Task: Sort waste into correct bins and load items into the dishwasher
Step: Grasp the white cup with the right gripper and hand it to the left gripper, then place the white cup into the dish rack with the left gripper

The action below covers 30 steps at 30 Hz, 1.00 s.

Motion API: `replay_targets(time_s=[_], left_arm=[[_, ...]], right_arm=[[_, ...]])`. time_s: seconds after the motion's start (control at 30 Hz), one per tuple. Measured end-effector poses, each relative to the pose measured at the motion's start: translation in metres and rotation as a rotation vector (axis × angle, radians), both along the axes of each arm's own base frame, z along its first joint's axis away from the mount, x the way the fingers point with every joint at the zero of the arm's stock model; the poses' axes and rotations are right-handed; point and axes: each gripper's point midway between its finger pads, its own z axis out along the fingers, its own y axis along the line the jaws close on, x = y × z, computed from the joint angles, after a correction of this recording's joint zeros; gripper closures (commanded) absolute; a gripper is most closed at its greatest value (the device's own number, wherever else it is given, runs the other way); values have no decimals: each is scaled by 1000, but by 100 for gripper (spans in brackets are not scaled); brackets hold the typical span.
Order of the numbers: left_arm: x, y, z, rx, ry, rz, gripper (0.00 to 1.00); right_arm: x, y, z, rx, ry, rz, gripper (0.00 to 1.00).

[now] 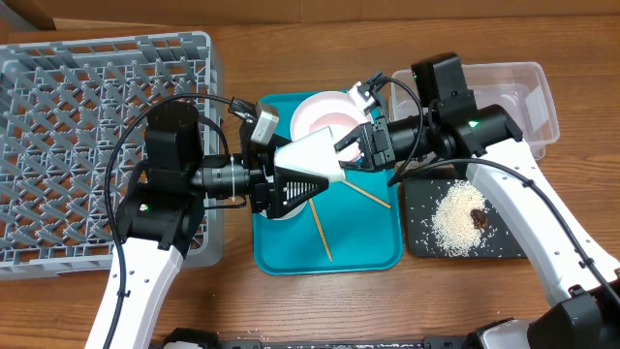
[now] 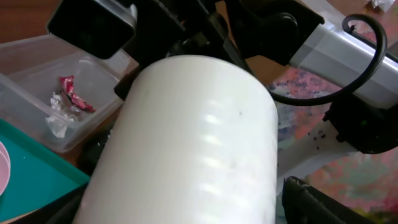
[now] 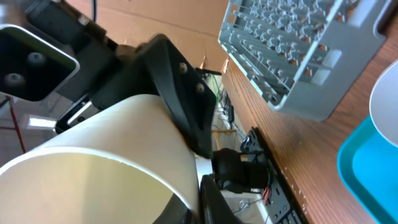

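At frame center, the left gripper (image 1: 294, 181) pinches a white cup (image 1: 315, 155) above the teal tray (image 1: 373, 247). The right gripper (image 1: 351, 147) meets the cup's rim; whether its fingers grip is unclear.

Right wrist view. A white cup (image 3: 106, 168) fills the lower left, its rim turned toward the lens and its cream interior in shade. The left gripper (image 3: 186, 112) lays one black finger flat against the cup's outer wall; its white-and-black camera housing (image 3: 31, 62) sits at the upper left. The right gripper (image 3: 211, 205) shows only as a dark finger at the lower edge, just beside the rim; whether it grips cannot be told. At upper right, the grey dish rack (image 3: 292, 50) rests on the wooden table (image 3: 305, 155). At lower right lie a teal tray corner (image 3: 370, 171) and a white plate edge (image 3: 387, 102).
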Motion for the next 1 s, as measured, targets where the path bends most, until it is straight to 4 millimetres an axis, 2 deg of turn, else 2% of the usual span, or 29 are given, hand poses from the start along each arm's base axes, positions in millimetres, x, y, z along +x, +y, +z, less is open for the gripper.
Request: replay_targets(time_s=[0.3, 0.4, 0.5, 0.53, 0.6, 0.63, 0.7, 0.73, 0.83, 0.9, 1.0], left_arm=[[0, 0, 0, -1, 1, -1, 27], [0, 0, 0, -1, 4, 0, 39], [1, 0, 0, 0, 15, 7, 45], [1, 0, -1, 1, 15, 9, 49], [2, 1, -1, 5, 14, 17, 52], [4, 1, -2, 11, 14, 28, 53], [7, 2, -4, 19, 13, 43, 54], [8, 2, -5, 24, 16, 52, 58], [13, 5, -15, 60, 58, 99, 62], [14, 10, -30, 108, 123, 146, 64], [21, 25, -53, 199, 193, 246, 76]], right_arm=[[-2, 0, 3, 14, 14, 10, 96], [-2, 0, 4, 17, 14, 13, 92], [-2, 0, 4, 18, 12, 13, 90], [-2, 0, 3, 16, 13, 11, 85], [-1, 0, 3, 13, 14, 8, 83], [-1, 0, 3, 11, 13, 7, 72], [-1, 0, 3, 12, 9, 7, 64], [-1, 0, 3, 11, 13, 6, 54], [3, 0, -3, -20, 9, -17, 41], [11, -4, -17, -99, 10, -78, 35], [30, -26, -56, -321, 42, -232, 33]])
